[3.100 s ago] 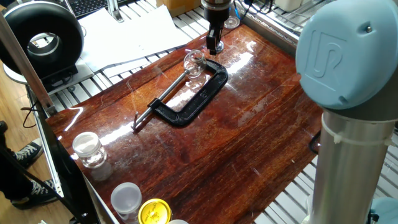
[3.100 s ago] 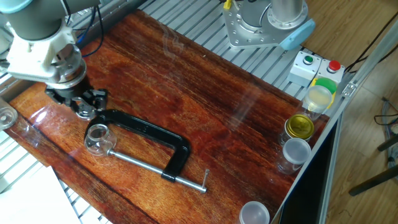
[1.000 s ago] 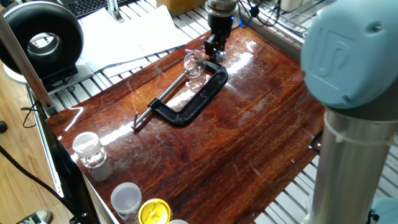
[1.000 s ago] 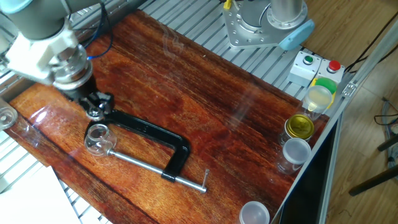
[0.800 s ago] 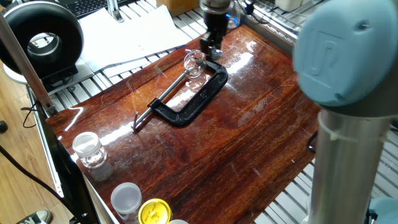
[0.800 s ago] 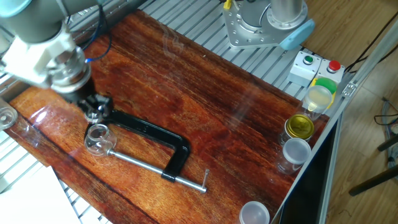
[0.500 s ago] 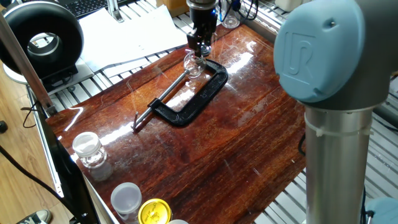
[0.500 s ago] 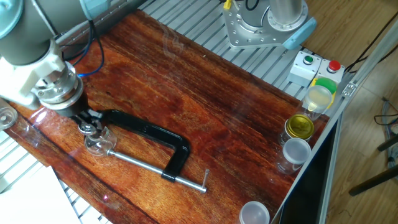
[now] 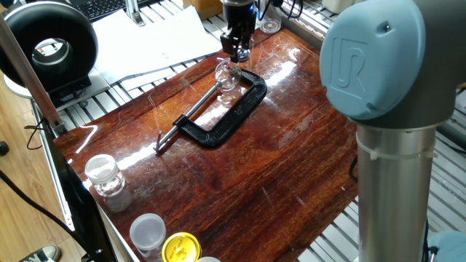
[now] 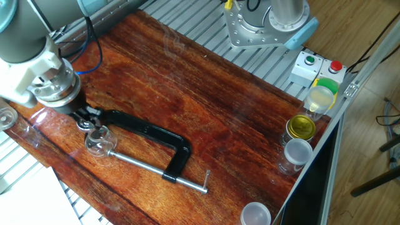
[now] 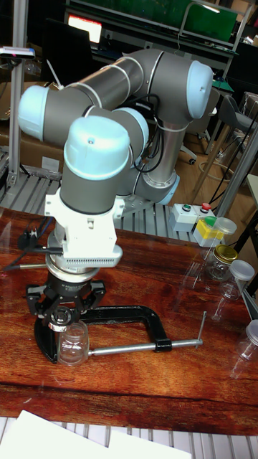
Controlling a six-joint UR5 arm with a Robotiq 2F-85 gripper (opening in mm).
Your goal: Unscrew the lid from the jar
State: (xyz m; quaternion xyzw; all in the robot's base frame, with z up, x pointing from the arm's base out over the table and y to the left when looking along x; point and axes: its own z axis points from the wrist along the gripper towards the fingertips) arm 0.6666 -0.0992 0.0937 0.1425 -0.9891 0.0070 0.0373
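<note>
The jaws (image 10: 89, 120) of the 1 UR5 arm hang directly above the jar (image 10: 97, 139), pointing straight down at its top. The jar, small and of clear glass, stands upright on the wooden table (image 10: 219, 112), held in the mouth of a black C-clamp (image 10: 153, 134) between the frame's end and the screw's tip. In the tall fixed view the fingertips (image 11: 51, 324) sit at the level of the jar's rim (image 11: 73, 326). The jaws look closed on the lid; the lid itself shows between them.

The clamp's steel screw (image 9: 193, 109) runs away from the jar toward its crossbar handle (image 9: 158, 142).

At the table's edge stand a larger clear jar with a bulbous top (image 9: 102, 175), a white translucent cup (image 9: 147, 231) and a yellow round lid (image 9: 180, 248), all well apart from the clamp.
</note>
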